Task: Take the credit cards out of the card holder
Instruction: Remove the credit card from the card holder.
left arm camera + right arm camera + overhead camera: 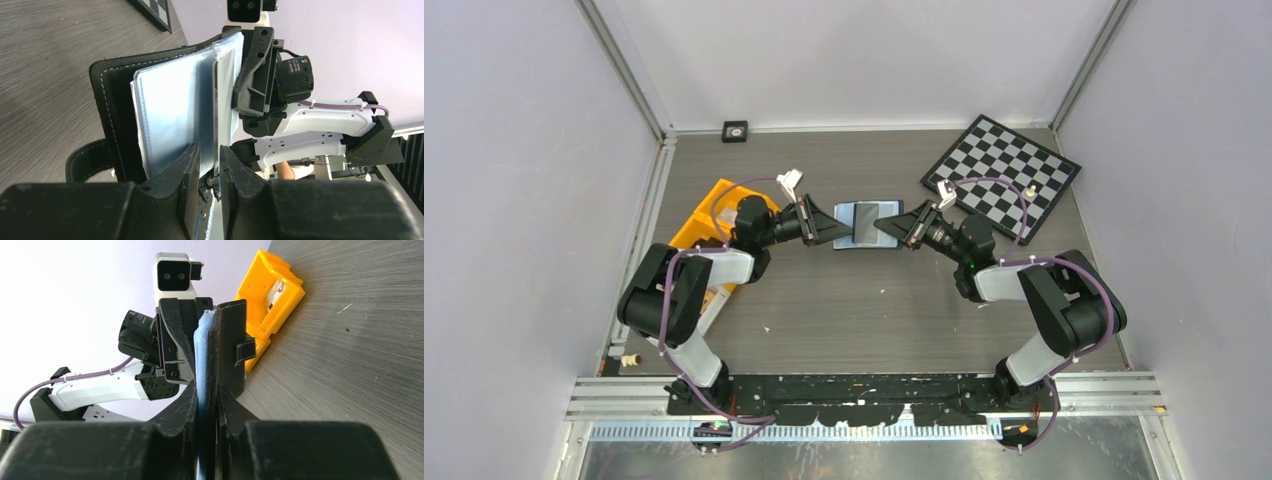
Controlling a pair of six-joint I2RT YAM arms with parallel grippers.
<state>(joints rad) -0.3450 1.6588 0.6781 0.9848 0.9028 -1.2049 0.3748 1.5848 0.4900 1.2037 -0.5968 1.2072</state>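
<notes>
The right pincer (207,400) clamps the card holder (112,100); the left pincer (210,165), slightly spread, straddles an inner leaf (226,90). Stiff, slick credit cards (170,120): pinch an exposed edge.

I saw an orange bin (699,225) at left, a chessboard (994,165) far right bearing a pale piece (1031,189), and a small black square (735,131) by the back wall.

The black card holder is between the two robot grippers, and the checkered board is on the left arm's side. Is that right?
No. The checkered board is on the right arm's side, not the left, as the top view shows. The card holder does sit between the left gripper and the right gripper.
</notes>
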